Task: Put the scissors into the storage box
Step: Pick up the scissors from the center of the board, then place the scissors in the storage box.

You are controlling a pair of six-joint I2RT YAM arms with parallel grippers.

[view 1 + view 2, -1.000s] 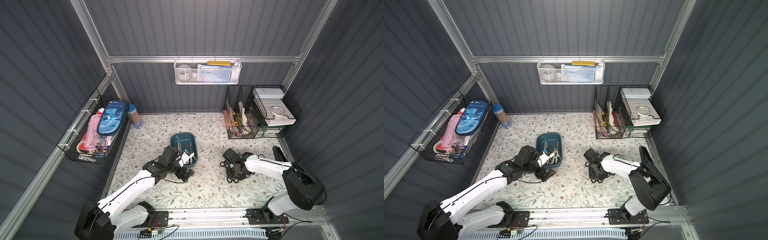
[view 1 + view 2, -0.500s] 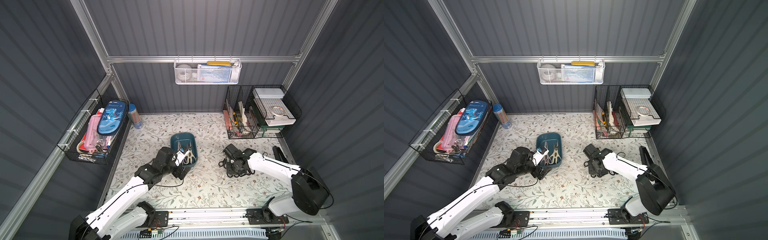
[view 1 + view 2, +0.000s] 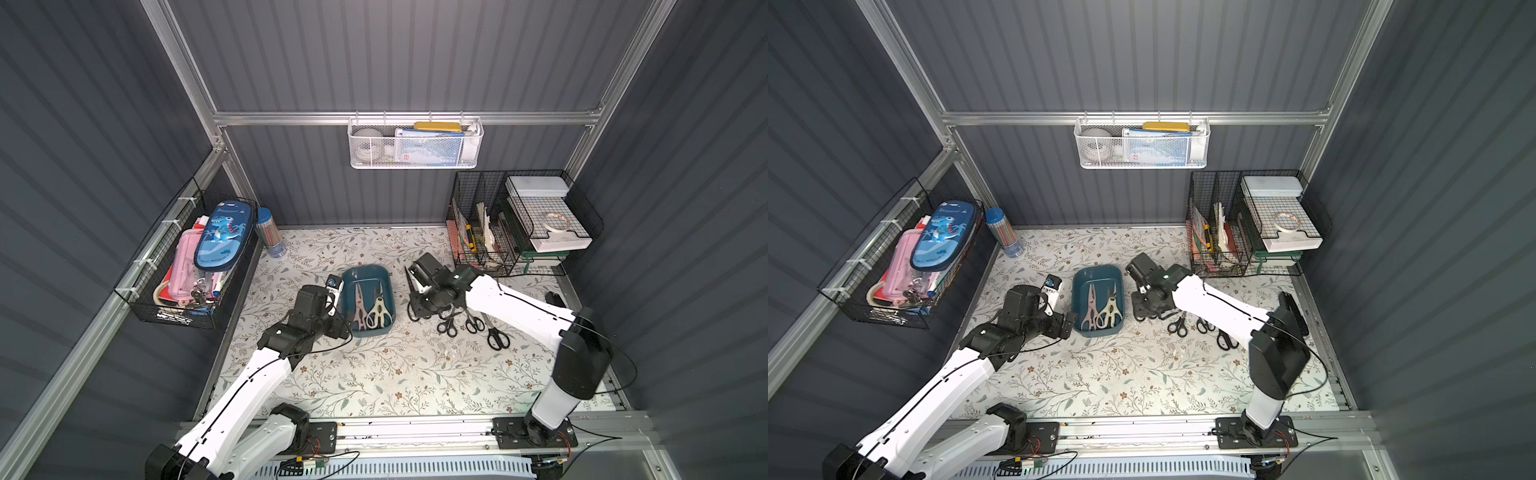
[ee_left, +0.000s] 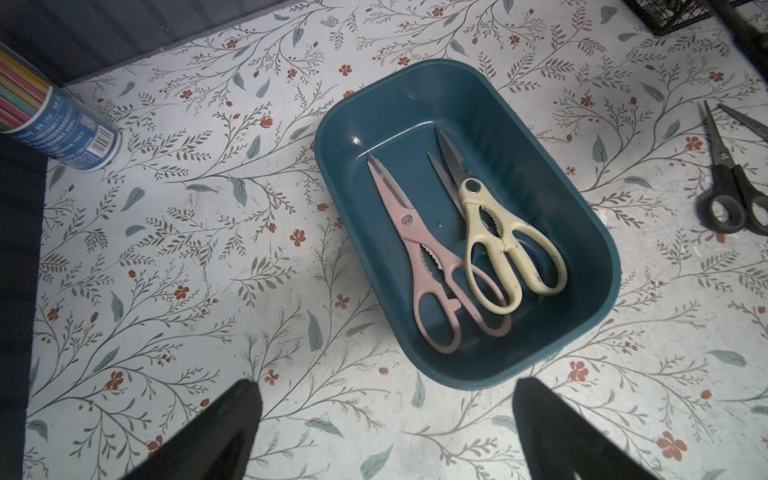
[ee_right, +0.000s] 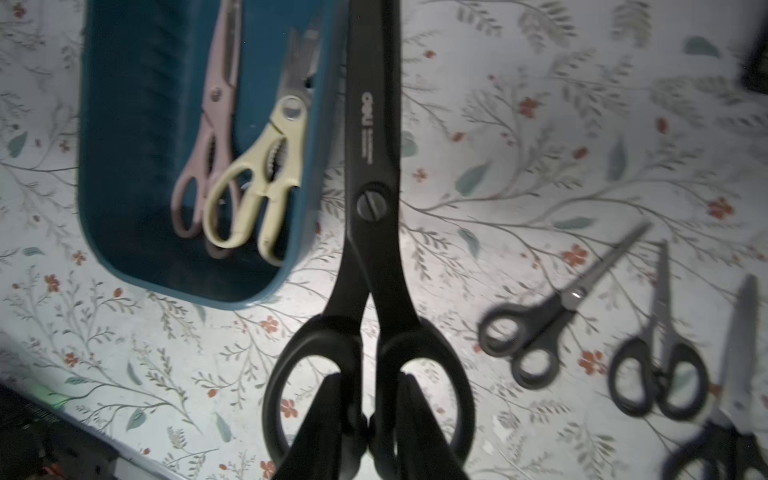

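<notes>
Left wall: a black wire basket [image 3: 166, 299] of pencil cases hangs above the tabletop's [image 3: 374, 382] left edge.

Far left corner: a tube of coloured pencils [image 3: 270, 235] stands upright.

Left gripper [image 4: 386, 397]: positioned just beside the near left corner of the storage box [image 3: 367, 275]. Its fingers [image 4: 232, 424] are spread wide apart with nothing between them.

Storage box: rests flat about the middle of the tabletop, its long sides running from near edge to far edge. It contains the pink shears [image 3: 358, 307] and the cream shears [image 3: 379, 309], side by side with blades toward the far edge. One cream handle loop overlaps a pink loop.

Right gripper [image 5: 374, 415]: fingers are clamped on the handles of the large black scissors [image 5: 370, 158], where the two loops meet. This pair is just beside the box's right wall, outside it. In the right wrist view its blades run beside the box's rim.

Right of centre: a short black pair [image 5: 575, 296], a slim black pair [image 5: 663, 324] and a longer black pair [image 5: 744, 340] lie on the tabletop. Their handles point toward the near edge, and they are apart from the box. The longer pair is blurred.

Far right corner: black wire racks [image 3: 478, 232] holding papers and trays.
</notes>
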